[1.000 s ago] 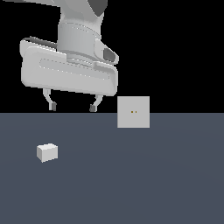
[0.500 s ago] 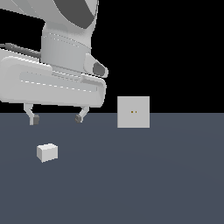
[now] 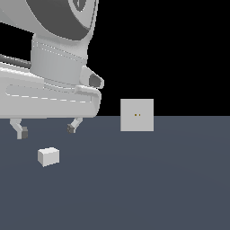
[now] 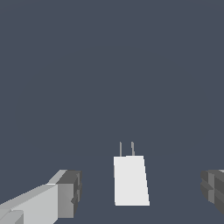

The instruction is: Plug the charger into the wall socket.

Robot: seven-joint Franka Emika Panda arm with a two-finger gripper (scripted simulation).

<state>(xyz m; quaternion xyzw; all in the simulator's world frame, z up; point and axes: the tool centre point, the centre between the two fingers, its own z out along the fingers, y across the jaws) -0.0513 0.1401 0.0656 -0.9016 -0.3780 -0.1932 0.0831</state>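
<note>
You're hovering the gripper (image 3: 46,131) above the small plain white box-shaped charger (image 3: 48,156), with the fingers (image 3: 21,132) spread wide and pinching nothing; the wrist view is showing the block sitting between the two pads, clear of both. The charger is lying on the dark grey-blue floor (image 3: 148,188) toward the exterior view's left, well apart from the upright flat light-grey square wall socket (image 3: 137,115), which is standing farther back toward the middle with two tiny dark-yellowish holes near its centre. Step in hand looks like the descent to grasp: I'd keep the block centred between the pads, come straight down, and close across its short width so the pads are landing on the flat side faces, not on the prongs. In the wrist view two thin prongs (image 4: 126,148) are sticking out of one end, so the long axis is running along them, roughly parallel to the pad faces. Grip well behind the prongs to leave them free for insertion.
</note>
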